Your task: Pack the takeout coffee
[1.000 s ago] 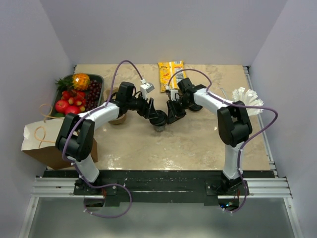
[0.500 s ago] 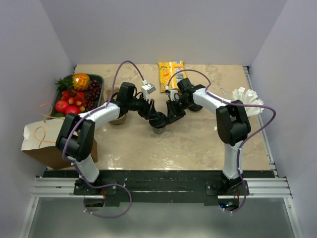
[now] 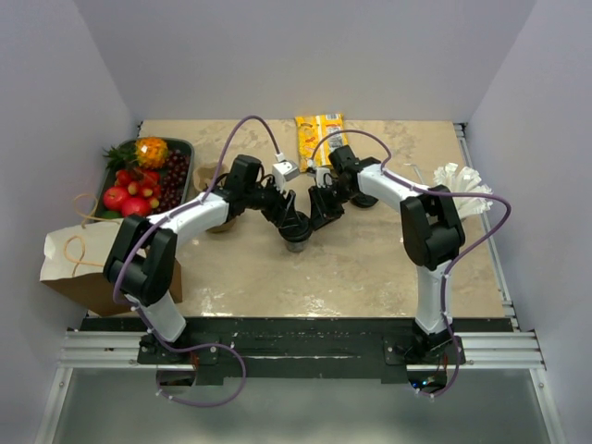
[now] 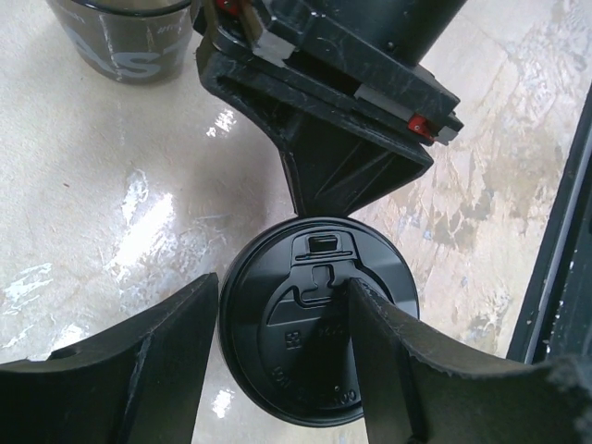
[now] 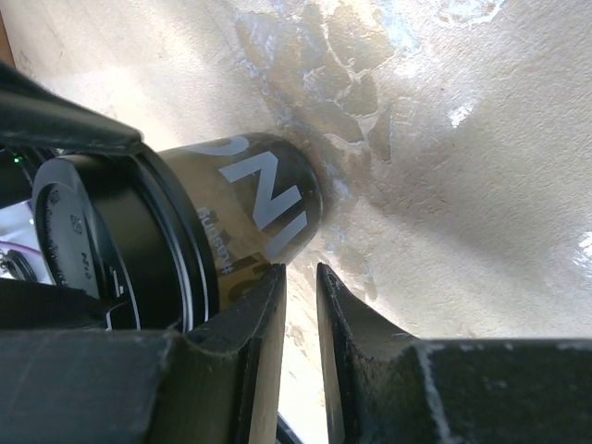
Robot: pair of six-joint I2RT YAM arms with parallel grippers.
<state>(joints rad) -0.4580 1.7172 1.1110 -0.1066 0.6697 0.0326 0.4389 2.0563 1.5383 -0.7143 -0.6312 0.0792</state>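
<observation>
The takeout coffee cup (image 3: 297, 233) stands upright mid-table, with a black sip lid (image 4: 319, 328) and a brown sleeve with white lettering (image 5: 250, 208). My left gripper (image 3: 289, 219) hovers over it, open, its fingers (image 4: 139, 370) spread either side of the lid from above; one finger overlaps the lid's right part. My right gripper (image 3: 317, 218) sits at the cup's right side, low by the tabletop. Its jaws (image 5: 302, 273) stand a narrow slit apart with nothing between them, and one finger (image 5: 250, 324) rests against the cup's wall. The brown paper bag (image 3: 83, 264) sits at the near left edge.
A tray of fruit (image 3: 148, 174) lies at the far left, with a brown cardboard cup (image 3: 212, 174) carrier beside it. A yellow snack packet (image 3: 319, 139) lies at the back and a white ruffled bundle (image 3: 460, 185) on the right. A dark round item (image 3: 366, 198) sits behind the right arm.
My left arm has shifted a little to the right and toward the front, bringing its gripper more squarely over the lid. The cup and the right gripper have stayed put.
</observation>
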